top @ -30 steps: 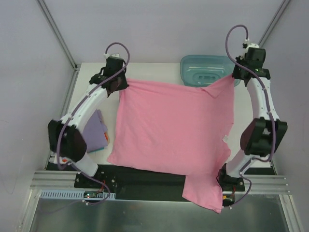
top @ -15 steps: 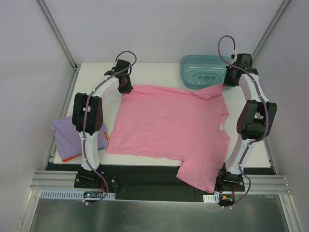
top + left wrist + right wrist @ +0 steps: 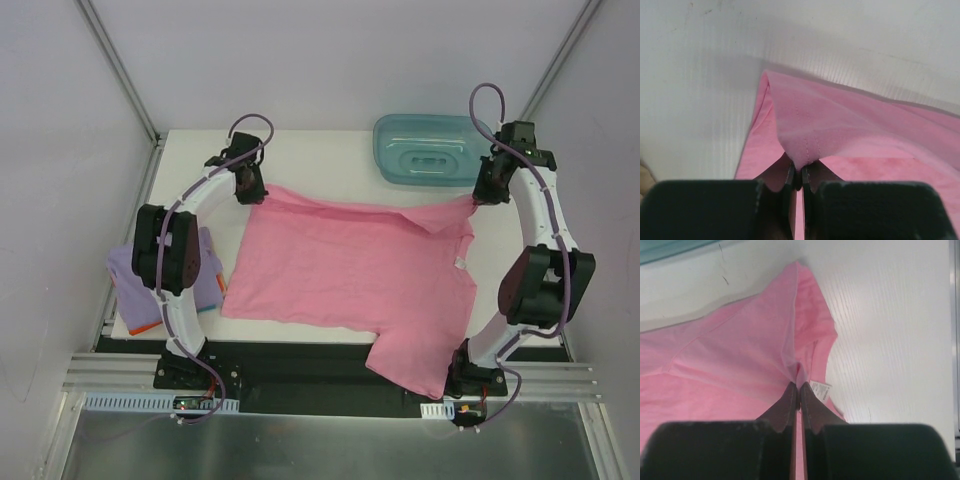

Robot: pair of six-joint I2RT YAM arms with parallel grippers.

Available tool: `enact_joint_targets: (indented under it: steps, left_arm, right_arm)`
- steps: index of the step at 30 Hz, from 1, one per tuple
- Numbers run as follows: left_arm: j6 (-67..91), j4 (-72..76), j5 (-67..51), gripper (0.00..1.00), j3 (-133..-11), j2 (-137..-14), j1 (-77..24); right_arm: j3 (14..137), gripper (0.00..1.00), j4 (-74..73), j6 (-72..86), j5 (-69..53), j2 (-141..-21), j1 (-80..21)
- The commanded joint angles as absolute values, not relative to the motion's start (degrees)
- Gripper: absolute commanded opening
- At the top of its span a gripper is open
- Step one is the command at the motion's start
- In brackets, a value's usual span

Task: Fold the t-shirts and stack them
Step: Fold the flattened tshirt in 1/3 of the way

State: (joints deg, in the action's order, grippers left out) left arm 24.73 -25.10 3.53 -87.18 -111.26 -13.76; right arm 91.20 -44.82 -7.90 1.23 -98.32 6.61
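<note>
The pink t-shirt [image 3: 350, 275] lies spread over the white table, its near right part hanging over the front edge. My left gripper [image 3: 247, 186] is shut on its far left corner, seen pinched in the left wrist view [image 3: 799, 170]. My right gripper [image 3: 482, 192] is shut on its far right corner, seen pinched in the right wrist view [image 3: 799, 385] beside a white label [image 3: 820, 390]. The lavender t-shirt [image 3: 138, 275] lies folded at the table's left edge, partly hidden by my left arm.
A translucent teal tub [image 3: 430, 150] stands at the back right, just behind the shirt's far edge. Bare white table [image 3: 320, 160] shows along the back. Metal frame posts rise at both back corners.
Both grippers have pulled the pink shirt's far edge toward the front and lowered it. The shirt now lies flatter, and its far right corner is off the tub.
</note>
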Motion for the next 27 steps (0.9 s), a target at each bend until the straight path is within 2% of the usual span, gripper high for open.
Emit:
enact_joint_targets:
  steps: [1,27]
  left_arm:
    - [26.6,-23.8,4.7,0.00,-83.6,-104.6,-13.1]
    - [29.3,-20.0,4.5,0.00,-69.1,-97.3,-13.1]
  right_arm:
    - [89.9,0.01,-53.7,-6.2,5.0,-92.2,7.0]
    - [71.2,0.07,-59.3,-1.2,7.6,-78.4,7.0]
